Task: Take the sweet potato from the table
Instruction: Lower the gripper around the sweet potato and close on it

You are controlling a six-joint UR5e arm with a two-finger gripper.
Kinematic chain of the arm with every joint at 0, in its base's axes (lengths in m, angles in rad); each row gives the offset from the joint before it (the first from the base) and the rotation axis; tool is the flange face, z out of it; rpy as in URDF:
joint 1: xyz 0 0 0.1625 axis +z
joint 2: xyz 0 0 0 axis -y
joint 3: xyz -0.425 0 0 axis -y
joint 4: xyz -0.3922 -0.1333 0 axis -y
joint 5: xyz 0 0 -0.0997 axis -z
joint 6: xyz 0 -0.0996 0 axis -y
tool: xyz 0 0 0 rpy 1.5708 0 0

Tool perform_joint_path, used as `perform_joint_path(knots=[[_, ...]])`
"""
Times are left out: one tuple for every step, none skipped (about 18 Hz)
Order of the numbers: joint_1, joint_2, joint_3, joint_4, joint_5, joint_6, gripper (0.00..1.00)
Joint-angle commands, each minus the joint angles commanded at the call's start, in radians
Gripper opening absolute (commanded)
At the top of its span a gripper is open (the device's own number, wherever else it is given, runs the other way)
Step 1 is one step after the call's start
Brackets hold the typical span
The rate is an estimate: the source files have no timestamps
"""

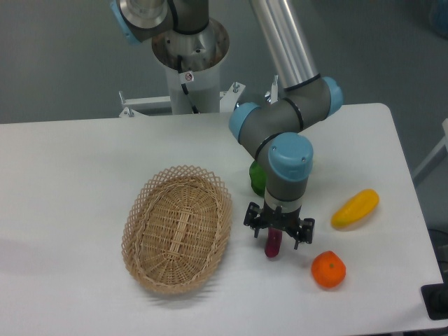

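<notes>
The sweet potato, a small dark magenta tuber, lies on the white table to the right of the basket. Only its lower end shows, since the gripper hangs directly over it. The jaws stand open, with one black finger on the left of the tuber and one on the right. I cannot tell whether the fingers touch the tuber.
A woven oval basket sits to the left of the gripper. An orange fruit lies near the front right, and a yellow vegetable farther right. A green object is partly hidden behind the arm. The robot base stands at the back.
</notes>
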Motion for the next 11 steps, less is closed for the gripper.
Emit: perform_joint_path(knots=[[-0.006, -0.003, 0.0, 0.003, 0.006, -0.002, 1.0], [-0.008, -0.006, 0.0, 0.012, 0.014, -0.002, 1.0], [-0.008, -0.006, -0.003, 0.023, 0.024, 0.0, 1.0], [-0.009, -0.006, -0.005, 0.026, 0.041, 0.0, 0.96], [-0.009, -0.009, -0.005, 0.028, 0.051, 0.0, 0.81], [-0.009, -0.009, -0.005, 0.028, 0.052, 0.003, 0.68], [-0.009, -0.009, -0.005, 0.028, 0.052, 0.003, 0.59], [-0.009, -0.008, -0.005, 0.028, 0.052, 0.006, 0.53], [-0.009, -0.008, -0.005, 0.028, 0.052, 0.006, 0.44], [-0.009, -0.006, -0.005, 0.028, 0.052, 0.009, 0.38], [-0.009, -0.003, -0.005, 0.026, 0.052, 0.009, 0.34]])
